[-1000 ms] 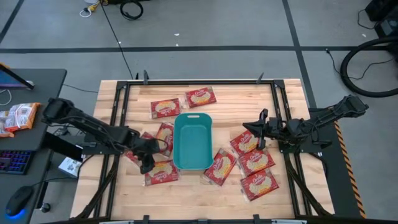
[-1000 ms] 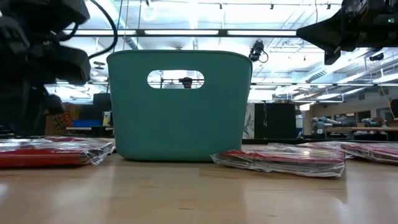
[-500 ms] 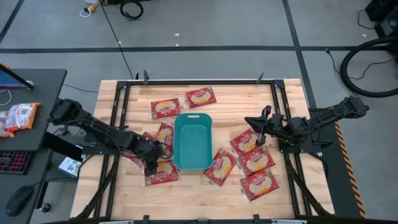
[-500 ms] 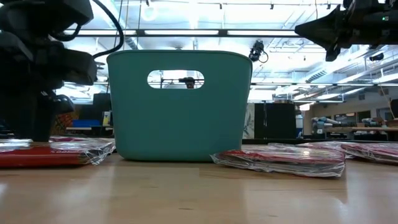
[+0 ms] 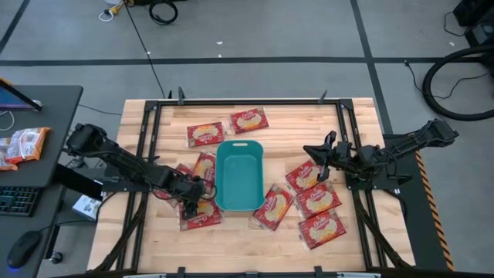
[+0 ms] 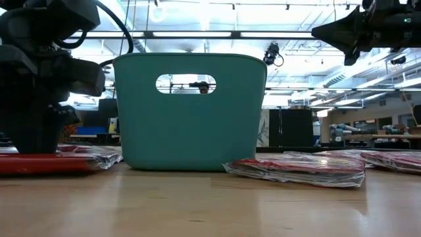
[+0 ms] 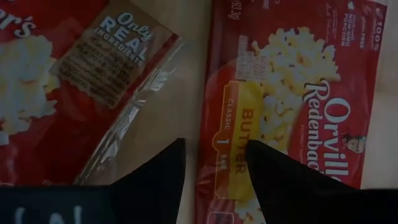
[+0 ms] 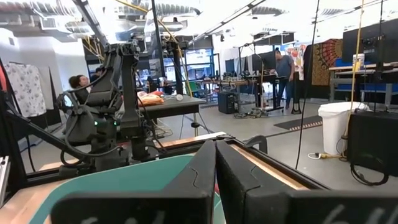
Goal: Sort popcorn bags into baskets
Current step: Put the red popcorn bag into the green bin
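1. Wood-plank surface (image 5: 255,239) in a dark frame, grey floor around; black desk (image 5: 38,147) w/ keyboard at the left arm's side. Low view: open workshop w/ ceiling lights beyond.
2. Teal bin (image 5: 238,175) mid-surface, handle slot at its far rim, inside looks empty.
3. Red popcorn bags lie flat all round the bin: two on the far side (image 5: 204,134) (image 5: 248,120), a cluster at its left, four at its right (image 5: 304,177) (image 5: 318,200) (image 5: 322,228) (image 5: 272,207).
4. Left end effector (image 5: 188,205) is down low over the left cluster, just beside the bin's near-left corner. Left wrist view: fingers apart, straddling the edge of one bag (image 7: 280,106); a 2nd bag (image 7: 68,93) lies just beside it, bare wood between. Nothing gripped.
5. Right end effector (image 5: 314,155) is raised off the surface, right of the bin, above the far end of the right-hand bags. Right wrist view: fingers (image 8: 196,165) pressed together, holding nothing.
6. People stand in the room background, right wrist view.
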Controlling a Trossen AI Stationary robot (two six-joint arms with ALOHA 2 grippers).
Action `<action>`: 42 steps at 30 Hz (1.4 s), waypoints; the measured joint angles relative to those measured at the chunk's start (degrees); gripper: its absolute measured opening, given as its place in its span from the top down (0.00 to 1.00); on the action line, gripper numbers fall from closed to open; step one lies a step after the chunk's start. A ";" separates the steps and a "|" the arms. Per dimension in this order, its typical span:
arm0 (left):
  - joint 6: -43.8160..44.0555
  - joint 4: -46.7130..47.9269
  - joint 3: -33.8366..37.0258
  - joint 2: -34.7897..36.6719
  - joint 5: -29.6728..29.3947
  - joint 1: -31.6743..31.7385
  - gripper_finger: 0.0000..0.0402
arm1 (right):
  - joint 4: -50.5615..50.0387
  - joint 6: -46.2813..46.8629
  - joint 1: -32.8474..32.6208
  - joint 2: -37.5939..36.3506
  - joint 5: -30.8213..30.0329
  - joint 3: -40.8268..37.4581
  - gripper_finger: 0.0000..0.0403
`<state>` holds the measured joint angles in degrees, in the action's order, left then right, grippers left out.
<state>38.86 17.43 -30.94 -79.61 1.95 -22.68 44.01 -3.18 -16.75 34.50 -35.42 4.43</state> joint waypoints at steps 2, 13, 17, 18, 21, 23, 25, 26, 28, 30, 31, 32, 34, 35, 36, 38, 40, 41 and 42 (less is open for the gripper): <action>0.81 -0.12 0.02 0.00 0.12 0.00 0.59 | -0.02 0.00 0.00 0.00 0.00 0.00 0.95; 1.07 -0.11 0.09 -0.15 1.32 -0.07 0.96 | -0.02 0.02 -0.02 0.00 -0.02 0.00 0.95; 1.10 0.05 0.09 -0.15 2.91 -0.03 0.99 | -0.02 0.02 0.00 0.00 -0.04 0.00 0.95; 1.11 0.11 0.09 -0.12 4.17 0.17 0.99 | -0.02 0.02 -0.02 0.00 -0.06 0.00 0.95; 1.04 3.52 -0.88 0.79 7.38 0.86 0.99 | -0.02 0.02 -0.02 0.00 -0.07 0.00 0.95; 0.64 7.47 -3.32 2.15 7.79 1.32 0.99 | 0.00 0.02 0.00 0.00 -0.09 0.00 0.95; -0.79 12.85 -6.51 3.47 7.69 1.62 0.99 | -0.02 0.02 -0.02 0.00 -0.09 0.00 0.95; -1.84 16.49 -8.32 3.99 7.54 1.64 0.99 | -0.02 0.02 -0.02 0.00 -0.09 0.00 0.95; -3.43 23.64 -12.28 4.66 7.35 1.64 0.99 | -0.02 0.02 -0.02 0.00 -0.09 0.00 0.95; -4.73 29.39 -16.37 4.98 7.37 1.64 1.00 | 0.00 0.02 -0.02 0.00 -0.09 0.00 0.95; -4.98 32.35 -18.04 5.07 7.29 1.64 1.00 | 0.00 0.02 -0.02 0.00 -0.09 0.00 0.95; -5.07 34.63 -19.48 5.05 6.99 1.64 1.00 | 0.00 0.02 0.00 0.00 -0.11 0.00 0.95; -5.11 36.88 -21.99 5.03 5.74 1.64 1.00 | 0.02 0.02 -0.01 0.00 -0.11 0.00 0.95; -5.33 37.82 -23.03 5.03 4.98 1.64 1.00 | 0.02 0.02 0.00 0.00 -0.11 0.00 0.95; -5.58 38.75 -23.81 5.03 4.22 1.64 1.00 | 0.02 0.02 0.00 0.00 -0.11 0.00 0.95; -6.15 39.49 -24.48 5.03 3.90 1.64 1.00 | 0.02 0.02 -0.02 0.00 -0.10 0.00 0.95; -6.39 39.69 -24.52 5.01 3.73 1.64 1.00 | 0.02 0.02 -0.02 0.00 -0.11 0.00 0.95; -6.74 40.14 -24.52 4.96 3.29 1.65 1.00 | 0.02 0.02 0.00 0.00 -0.11 0.00 0.95; -7.00 40.68 -24.53 4.85 2.41 1.64 1.00 | 0.02 0.02 0.00 0.00 -0.11 0.00 0.95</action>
<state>31.86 58.11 -55.47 -74.77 4.36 -21.04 44.03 -3.16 -16.75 34.50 -35.53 4.43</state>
